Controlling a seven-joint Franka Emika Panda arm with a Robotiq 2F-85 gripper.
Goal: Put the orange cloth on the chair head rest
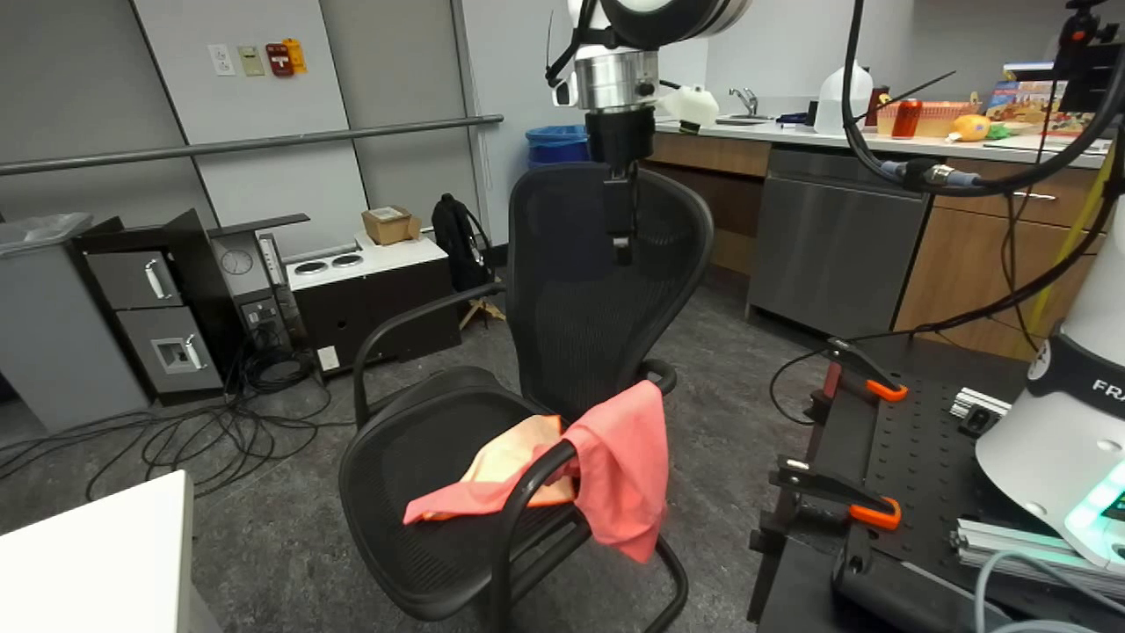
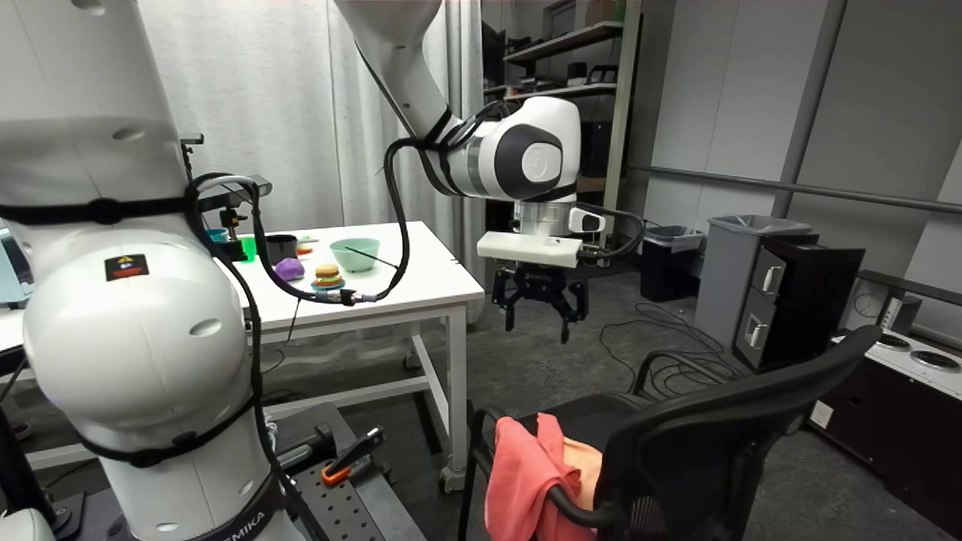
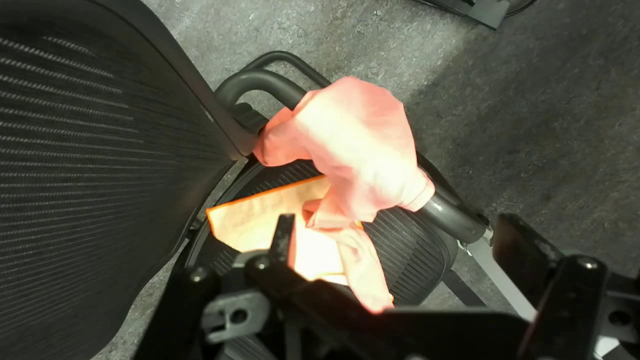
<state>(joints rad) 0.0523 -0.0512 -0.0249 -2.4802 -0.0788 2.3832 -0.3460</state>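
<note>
Wrist view: looking down on the orange cloth (image 3: 360,140), bunched over an armrest (image 3: 452,212) of the black office chair (image 3: 110,205) and trailing one end across the seat (image 3: 415,255). Can also see the paler peach cloth (image 3: 245,220) on the seat, edged in orange and partly covered by the orange cloth. In both exterior views, find the orange cloth on the near armrest, hanging in a broad fold down the outer side, well below and apart from the chair head rest (image 1: 562,171). In an exterior view, make out the end effector (image 2: 538,333) pointing down, higher than the seat, with widely parted fingers (image 2: 565,330), well apart from both cloths. Farther off on the left, notice the white worktop (image 2: 421,274) bearing a pale green bowl (image 2: 349,260), a purple object (image 2: 288,269) and a burger-like toy (image 2: 328,276). In an exterior view, spot a black backpack (image 1: 455,242) far behind, left of the chair back
</note>
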